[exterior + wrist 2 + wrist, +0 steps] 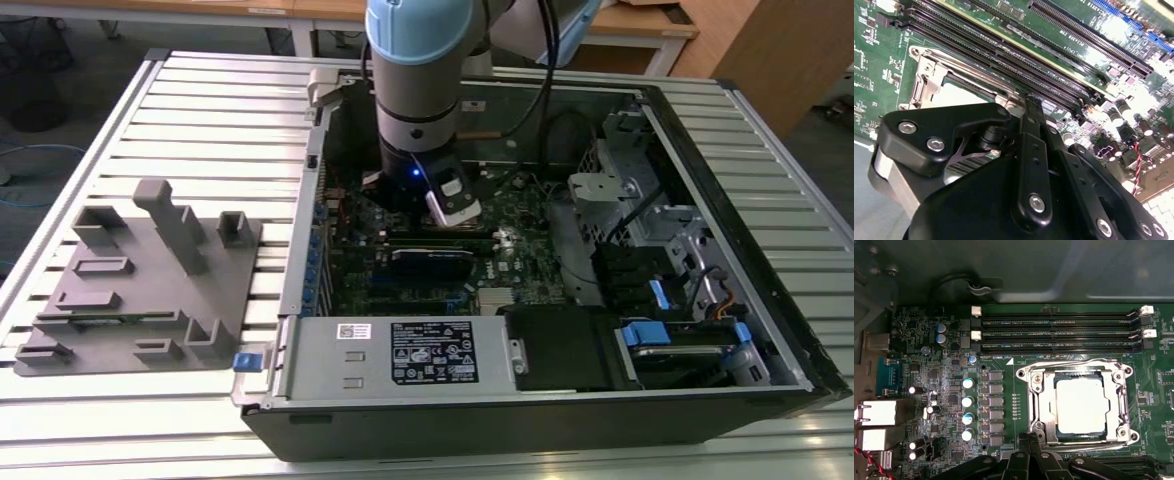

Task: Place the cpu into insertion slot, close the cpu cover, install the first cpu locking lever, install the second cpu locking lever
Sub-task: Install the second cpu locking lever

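The gripper (1029,440) looks pinched shut in both wrist views, fingertips pressed together with nothing visibly between them. It sits low over the board, right at the edge of the insertion slot (1026,374) on a side with memory slots (1059,332) close by.

In the first wrist view the cpu (1079,405) is seated in the socket, lying flat and square. The cpu cover (1115,402) is folded down around it, with the chip's silver top showing through the cutout. So the first two steps look done, and this reads as lever work. A thin lever wire (1079,444) runs along the socket edge just beside the fingertips. A second lever wire (1074,364) lies along the opposite edge, next to the other memory slots. Whether either one is hooked under its catch can't be told from here.

To do it well, closed fingers used as a pusher seem the right call. The tips want to bear on the wire itself, not on the cover plate or the green board. The push should go down and then sideways under the hook, and slowly, since a springy wire can slip off a narrow tip. The small capacitors (968,400) stand well off to one side, so the nearby memory slots are the main thing to stay clear of.

In the exterior view the arm (420,90) reaches straight down into the open computer case (296,250).
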`<act>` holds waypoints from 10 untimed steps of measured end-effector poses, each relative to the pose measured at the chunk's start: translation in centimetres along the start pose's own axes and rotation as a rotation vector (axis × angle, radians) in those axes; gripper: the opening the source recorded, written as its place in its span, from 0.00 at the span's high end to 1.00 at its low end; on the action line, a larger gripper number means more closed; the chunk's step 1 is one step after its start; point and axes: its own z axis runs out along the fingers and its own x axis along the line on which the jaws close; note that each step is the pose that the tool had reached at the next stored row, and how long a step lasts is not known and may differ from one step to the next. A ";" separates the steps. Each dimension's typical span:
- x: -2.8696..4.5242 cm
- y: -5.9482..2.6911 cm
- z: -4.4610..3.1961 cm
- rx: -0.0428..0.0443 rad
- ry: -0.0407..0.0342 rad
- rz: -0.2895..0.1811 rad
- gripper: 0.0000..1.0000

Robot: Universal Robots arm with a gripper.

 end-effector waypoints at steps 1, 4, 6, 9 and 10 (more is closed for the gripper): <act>0.05 -0.01 0.02 -0.0003 0.0000 0.000 0.89; 0.22 -0.02 0.09 -0.0009 -0.0001 0.000 0.89; 0.33 -0.03 0.11 -0.0009 0.0000 0.000 0.89; 0.44 -0.04 0.13 -0.0011 -0.0001 0.000 0.89; 0.47 -0.04 0.14 -0.0011 -0.0001 0.000 0.89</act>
